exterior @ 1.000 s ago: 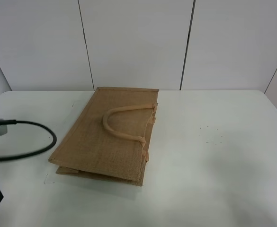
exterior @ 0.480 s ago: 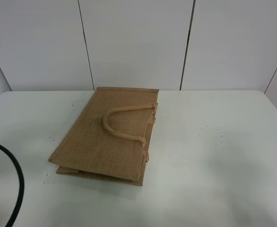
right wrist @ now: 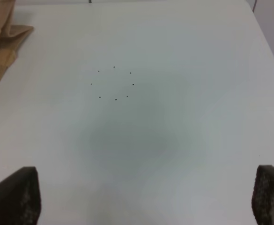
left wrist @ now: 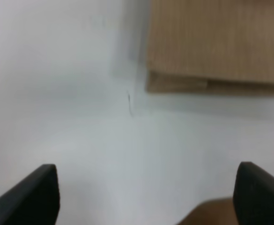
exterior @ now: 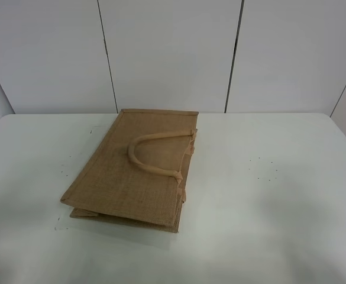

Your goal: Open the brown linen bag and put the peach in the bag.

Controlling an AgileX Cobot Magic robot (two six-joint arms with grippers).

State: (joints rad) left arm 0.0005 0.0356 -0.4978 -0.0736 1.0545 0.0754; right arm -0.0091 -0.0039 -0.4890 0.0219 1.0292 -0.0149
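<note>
The brown linen bag (exterior: 137, 171) lies flat and folded on the white table, one beige handle (exterior: 152, 154) resting on top. Its corner shows in the left wrist view (left wrist: 216, 42) and its edge in the right wrist view (right wrist: 1, 42). My left gripper (left wrist: 146, 192) is open, short of the bag's corner. A blurred dull pinkish-brown round edge, seemingly the peach (left wrist: 207, 214), shows between its fingers near one fingertip (left wrist: 258, 192). My right gripper (right wrist: 146, 192) is open and empty over bare table. Neither arm shows in the exterior view.
The white table (exterior: 267, 195) runs back to a white panelled wall (exterior: 173, 53). A ring of small dark dots (right wrist: 113, 83) marks the tabletop to the right of the bag. The table's right edge (right wrist: 268, 42) shows in the right wrist view.
The left arm and its black cable, at the exterior view's left edge a second ago, have drawn back out of that view. The bag has not moved.
</note>
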